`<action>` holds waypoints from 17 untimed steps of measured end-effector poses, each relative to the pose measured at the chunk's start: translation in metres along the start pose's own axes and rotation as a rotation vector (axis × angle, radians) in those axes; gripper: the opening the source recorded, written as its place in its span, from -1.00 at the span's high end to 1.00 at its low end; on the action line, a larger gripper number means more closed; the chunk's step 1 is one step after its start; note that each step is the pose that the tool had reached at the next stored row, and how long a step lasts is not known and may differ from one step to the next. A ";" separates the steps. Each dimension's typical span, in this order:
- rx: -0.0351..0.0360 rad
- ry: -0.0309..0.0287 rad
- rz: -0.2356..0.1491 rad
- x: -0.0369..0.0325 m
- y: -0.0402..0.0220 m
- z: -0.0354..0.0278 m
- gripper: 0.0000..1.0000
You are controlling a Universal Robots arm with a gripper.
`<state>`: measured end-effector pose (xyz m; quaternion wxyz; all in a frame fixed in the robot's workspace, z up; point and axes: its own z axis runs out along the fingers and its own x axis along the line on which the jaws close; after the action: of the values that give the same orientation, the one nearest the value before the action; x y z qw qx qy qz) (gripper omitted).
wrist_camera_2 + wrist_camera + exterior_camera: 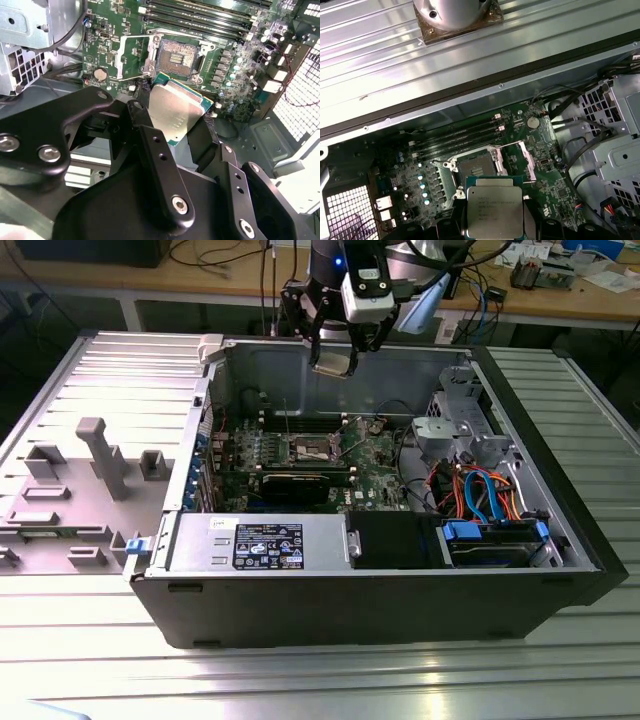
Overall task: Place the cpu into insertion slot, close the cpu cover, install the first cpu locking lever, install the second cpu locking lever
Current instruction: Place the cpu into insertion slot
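0 of the 4 steps are finished, as far as we can judge. The gripper [175, 125] has its jaws clamped on 2 opposite edges of the cpu [494, 207], silver face toward the wrist cameras, and holds it in the air well above the insertion slot [175, 59]. In the exterior view the chip hangs near the upper rim of the open computer case [400, 610], with the slot far below it on the green board [95, 47]. The slot lies bare, its dark contact field uncovered. The cpu cover [132, 57] stands swung open just beside the slot, so we count it as not closed. The 2 locking levers are thin and hard for us to pick out; they appear released beside the slot, but we cannot be sure. Seating the chip, shutting the cover and fastening the 2 levers are all left to do.
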<state>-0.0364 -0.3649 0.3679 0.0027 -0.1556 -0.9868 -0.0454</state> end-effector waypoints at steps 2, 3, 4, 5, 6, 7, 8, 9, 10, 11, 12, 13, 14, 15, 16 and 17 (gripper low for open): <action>-0.0006 -0.0028 0.031 0.0000 0.0000 0.0000 -0.08; -0.0010 -0.0044 0.049 0.0000 0.0000 0.0001 -0.08; -0.0014 -0.0065 0.072 0.0000 0.0000 0.0001 -0.08; -0.0016 -0.0080 0.090 0.0004 -0.0002 0.0001 -0.08; -0.0017 -0.0082 0.091 0.0022 -0.0009 0.0001 -0.08; -0.0017 -0.0082 0.091 0.0027 -0.0012 0.0001 -0.08; -0.0017 -0.0086 0.096 0.0026 -0.0012 0.0001 -0.08; -0.0019 -0.0104 0.115 0.0026 -0.0013 0.0001 -0.08; -0.0022 -0.0123 0.137 0.0026 -0.0013 0.0002 -0.08; -0.0028 -0.0141 0.156 0.0026 -0.0013 0.0004 -0.08; -0.0029 -0.0155 0.173 0.0026 -0.0013 0.0004 -0.08; -0.0033 -0.0166 0.186 0.0026 -0.0013 0.0005 -0.08; -0.0036 -0.0177 0.197 0.0026 -0.0013 0.0005 -0.08; -0.0038 -0.0192 0.213 0.0026 -0.0013 0.0006 -0.08; -0.0041 -0.0204 0.227 0.0026 -0.0013 0.0007 -0.08; -0.0043 -0.0213 0.238 0.0026 -0.0013 0.0007 -0.08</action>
<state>-0.0392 -0.3653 0.3671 -0.0028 -0.2721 -0.9612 -0.0452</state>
